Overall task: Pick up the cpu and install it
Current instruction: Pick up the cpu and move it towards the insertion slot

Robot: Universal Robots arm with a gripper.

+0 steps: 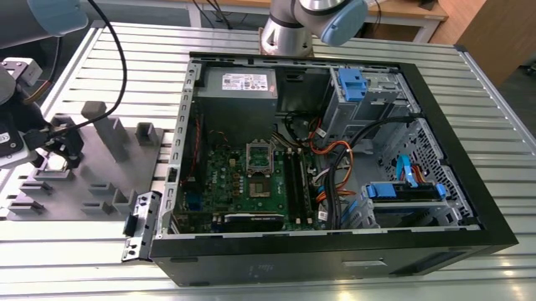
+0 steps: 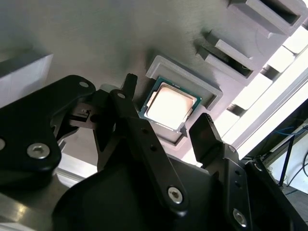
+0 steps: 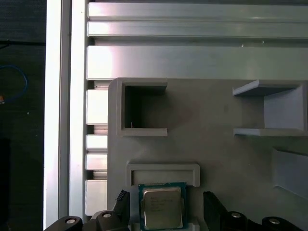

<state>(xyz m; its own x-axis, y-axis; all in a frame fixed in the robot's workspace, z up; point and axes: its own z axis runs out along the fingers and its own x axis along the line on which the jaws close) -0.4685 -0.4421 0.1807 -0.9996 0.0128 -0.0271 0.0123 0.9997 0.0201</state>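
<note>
Hovering over cpu point(image 2: 171, 105), gripper point(image 2: 166, 113) stood released, fingers point(image 2: 204, 130) straddling it, apparently not touching. Flat lay cpu in grey holder pocket point(image 3: 163, 168), beside computer case point(image 1: 335, 263). Pick-up step in hand; grasp called for centred, square closing on opposite edges.

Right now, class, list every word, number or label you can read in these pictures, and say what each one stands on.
No text can be quoted; none is readable.
Power-supply label: dark print on white, too small to read.
Top of the cpu: faint lines of print in the first wrist view, too blurred to read.
Sticker on the computer case: too small to read.
</note>
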